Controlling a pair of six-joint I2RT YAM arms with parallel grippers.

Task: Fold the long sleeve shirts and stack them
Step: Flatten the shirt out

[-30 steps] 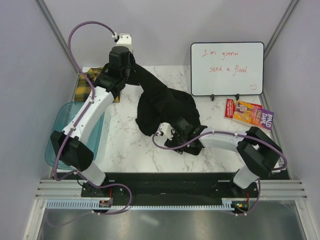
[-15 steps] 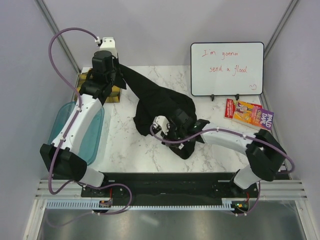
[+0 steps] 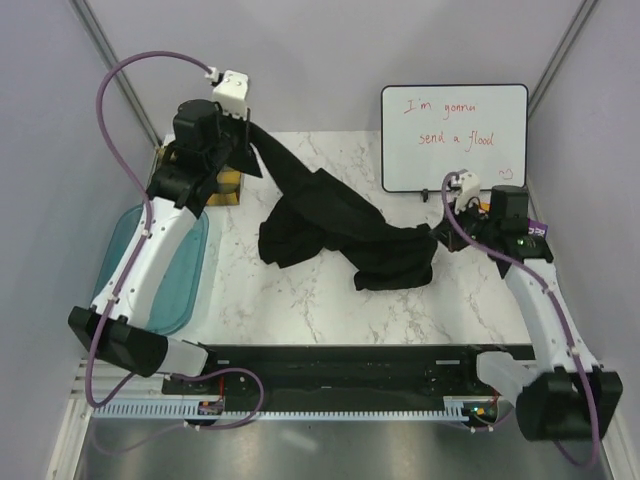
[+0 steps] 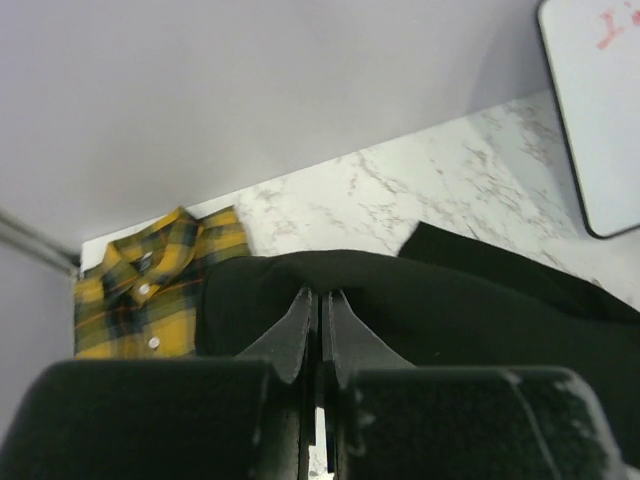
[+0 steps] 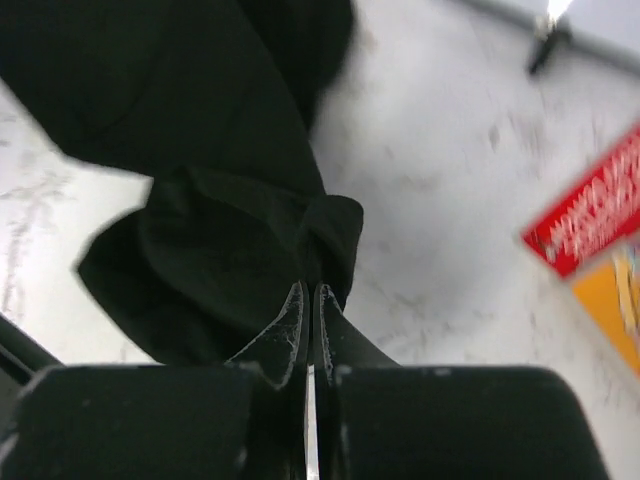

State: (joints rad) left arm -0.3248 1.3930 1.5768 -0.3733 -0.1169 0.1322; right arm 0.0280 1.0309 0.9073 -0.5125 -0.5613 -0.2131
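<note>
On your far left, the see-through blue tub (image 3: 187,268) sits at the left edge of the table (image 3: 290,300). Behind it, in the back left corner, the yellow plaid shirt (image 4: 150,290) lies flat with its collar showing. Your left pincer (image 4: 320,305) is held up high by that corner and is pinching one end of the black shirt (image 3: 330,215). The black shirt hangs down from there and stretches across the middle of the table, and part of it rests there in a bunch. Your right pincer (image 5: 308,300) is pinching the other end of the black shirt, on the right side, near the whiteboard (image 3: 455,135). A bright book (image 5: 600,220) lies on the table close to that pincer.
</note>
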